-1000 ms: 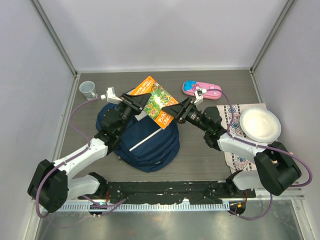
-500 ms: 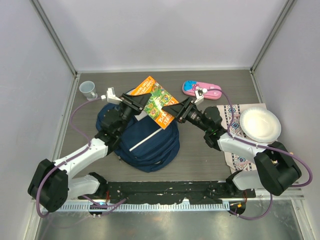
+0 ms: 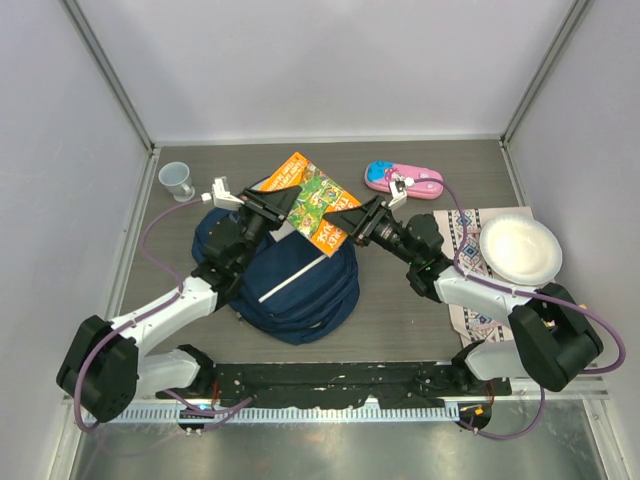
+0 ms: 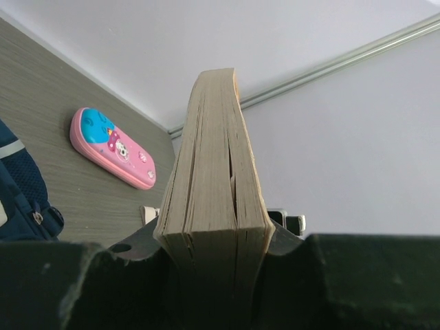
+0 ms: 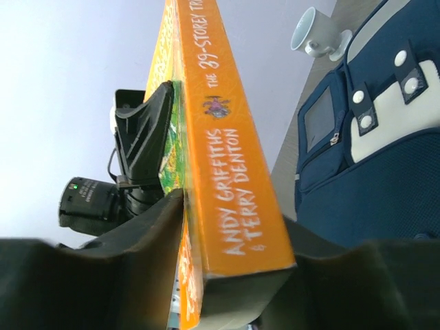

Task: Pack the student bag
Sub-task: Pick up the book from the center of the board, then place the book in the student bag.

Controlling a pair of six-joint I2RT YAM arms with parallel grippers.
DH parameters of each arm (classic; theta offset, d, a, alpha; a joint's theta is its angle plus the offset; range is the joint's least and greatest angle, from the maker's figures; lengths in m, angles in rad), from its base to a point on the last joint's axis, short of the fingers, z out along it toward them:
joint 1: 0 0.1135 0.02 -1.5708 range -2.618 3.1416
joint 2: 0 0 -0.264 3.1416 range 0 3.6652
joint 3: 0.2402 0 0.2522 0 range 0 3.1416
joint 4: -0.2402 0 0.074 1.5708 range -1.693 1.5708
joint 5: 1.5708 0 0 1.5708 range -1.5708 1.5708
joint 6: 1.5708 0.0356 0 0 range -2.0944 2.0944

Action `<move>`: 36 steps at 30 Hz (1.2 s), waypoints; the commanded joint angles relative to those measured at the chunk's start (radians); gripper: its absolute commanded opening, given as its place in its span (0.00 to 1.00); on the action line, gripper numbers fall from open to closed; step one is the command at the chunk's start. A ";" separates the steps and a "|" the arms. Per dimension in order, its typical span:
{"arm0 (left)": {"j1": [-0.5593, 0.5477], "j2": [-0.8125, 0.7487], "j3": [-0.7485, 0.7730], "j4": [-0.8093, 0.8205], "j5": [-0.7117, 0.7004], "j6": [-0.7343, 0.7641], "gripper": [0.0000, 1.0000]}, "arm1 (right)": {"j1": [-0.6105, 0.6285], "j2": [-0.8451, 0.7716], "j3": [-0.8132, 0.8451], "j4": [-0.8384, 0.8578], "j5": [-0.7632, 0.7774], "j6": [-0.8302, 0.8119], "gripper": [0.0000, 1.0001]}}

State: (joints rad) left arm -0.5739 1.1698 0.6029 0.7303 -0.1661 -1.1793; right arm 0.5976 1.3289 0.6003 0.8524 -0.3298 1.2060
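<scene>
Narrowing, jaws of R gripper (image 3: 350, 218) now pinch spine of paperback (image 3: 312, 203), L gripper (image 3: 283, 208) clamped on its pages, above student bag (image 3: 300, 290) mid-frame: handover prob. starting.

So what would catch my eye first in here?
A bright orange and green book, held up mid-table over a navy bag: the left claw grips one edge, and the right claw has its fingers either side of the opposite edge. Behind them lies a pink pencil case, and a white plate sits on a patterned cloth at the right.
</scene>
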 commanded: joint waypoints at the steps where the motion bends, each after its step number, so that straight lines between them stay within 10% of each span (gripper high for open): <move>1: 0.000 0.002 0.031 0.135 -0.047 0.001 0.00 | 0.019 -0.031 0.013 0.065 0.012 -0.005 0.36; 7: 0.000 0.007 0.035 0.112 -0.012 0.026 0.02 | 0.019 -0.034 0.024 0.036 0.024 -0.035 0.04; 9: 0.002 -0.012 0.058 0.057 0.014 0.065 0.23 | 0.019 -0.054 0.030 -0.024 0.058 -0.065 0.01; 13: 0.002 -0.051 0.132 -0.238 0.059 0.226 0.99 | 0.018 -0.187 0.044 -0.291 0.202 -0.172 0.01; 20: -0.027 -0.053 0.225 -0.632 0.157 0.549 1.00 | -0.012 -0.396 0.084 -0.745 0.578 -0.313 0.01; 36: -0.294 0.091 0.342 -1.011 -0.124 0.915 1.00 | -0.179 -0.539 0.084 -1.018 0.630 -0.349 0.01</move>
State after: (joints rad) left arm -0.8440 1.2644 0.9001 -0.2134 -0.2207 -0.3813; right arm 0.4370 0.8425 0.6357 -0.2218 0.2623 0.8688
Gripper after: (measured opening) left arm 0.996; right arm 0.323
